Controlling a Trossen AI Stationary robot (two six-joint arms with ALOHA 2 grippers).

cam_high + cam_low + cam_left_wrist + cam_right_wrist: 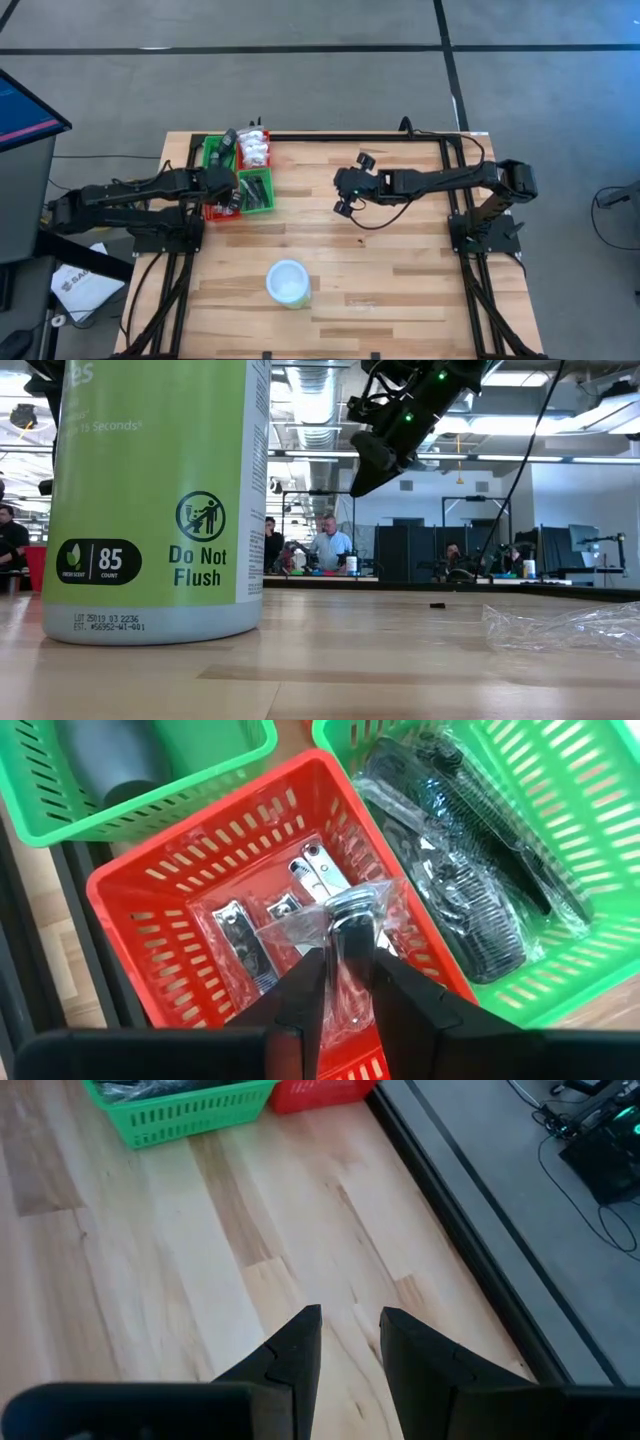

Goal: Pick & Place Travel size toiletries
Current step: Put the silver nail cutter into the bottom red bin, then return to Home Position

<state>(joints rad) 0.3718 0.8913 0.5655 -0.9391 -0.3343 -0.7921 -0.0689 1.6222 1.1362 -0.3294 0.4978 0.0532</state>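
Note:
My left gripper [350,970] hangs over the red basket [150,890] at the table's left, shut on a nail clipper in a clear sachet [345,915]. Other bagged nail clippers [240,935] lie on that basket's floor. Black combs in clear wrap [470,910] fill the green basket beside it. In the high view the left gripper [228,196] sits over the basket cluster, where white packets [256,152] lie in a far compartment. My right gripper [350,1325] is open and empty, held above bare wood near the table's middle [348,192]. My left gripper pinches the bagged nail clipper between its two fingers at the clipper's near end [350,925], coming from above and pointing down. The silver clipper and its sachet stick out past the fingertips, over the other clippers in the red basket.
A round white tub with a green side [287,283] stands near the table's front edge and fills the low view's left [150,500]. A crumpled clear plastic piece [570,625] lies on the wood. A dark cylinder [110,760] rests in another green basket. People sit in the room behind.

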